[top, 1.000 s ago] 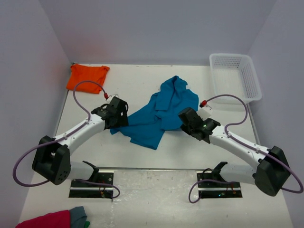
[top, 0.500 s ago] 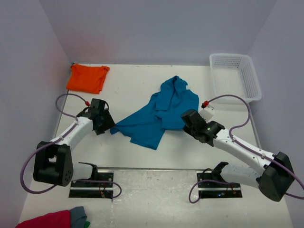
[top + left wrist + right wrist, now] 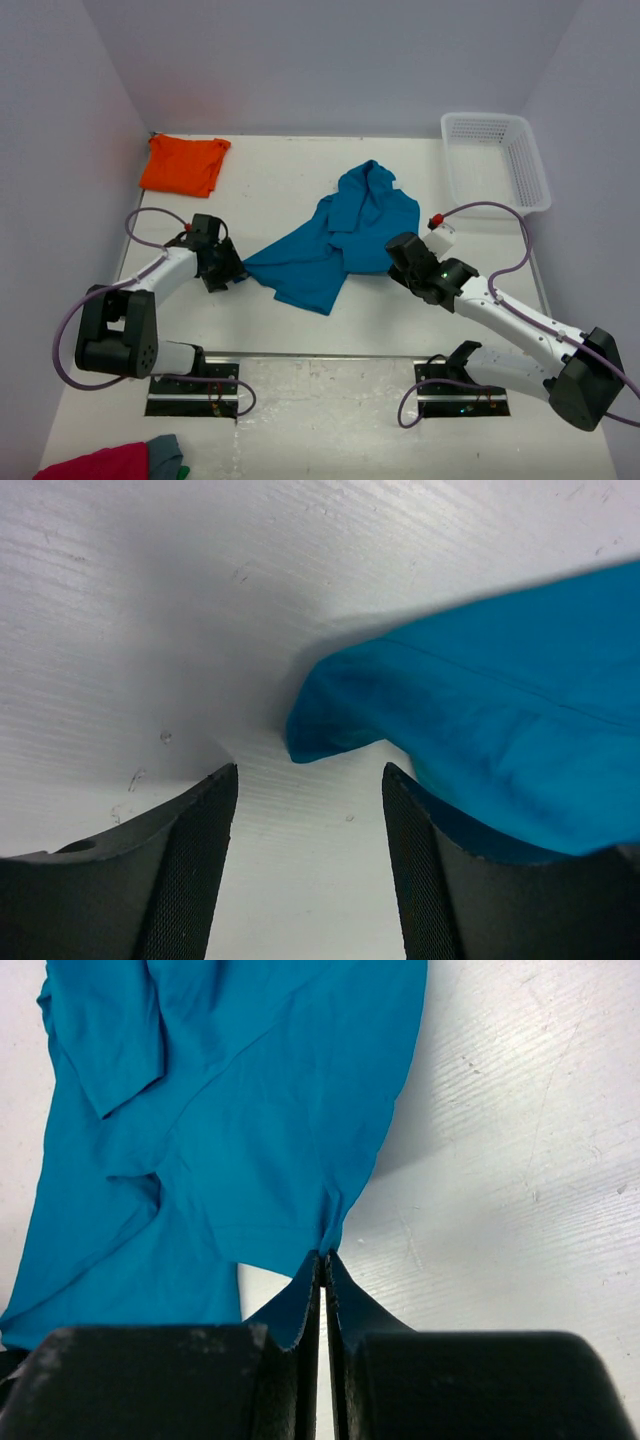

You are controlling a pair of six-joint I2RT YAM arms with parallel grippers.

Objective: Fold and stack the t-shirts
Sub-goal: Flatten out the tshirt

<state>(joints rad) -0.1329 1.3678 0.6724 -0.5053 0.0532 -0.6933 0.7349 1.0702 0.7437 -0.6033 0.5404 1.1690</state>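
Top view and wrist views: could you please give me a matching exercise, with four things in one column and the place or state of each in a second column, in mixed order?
Things:
1. orange t-shirt
2. basket
3. left gripper
4. right gripper

Places or states:
A. shut on the edge of the blue t-shirt
B. far left corner of the table
C. open, a corner of the blue t-shirt just ahead, not held
D. far right corner of the table

Pairs: 1-B, 2-D, 3-C, 4-A

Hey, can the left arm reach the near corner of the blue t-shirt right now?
Probably yes: the left gripper is open, and the corner of the blue t-shirt lies just ahead of its jaws, with only bare table between.
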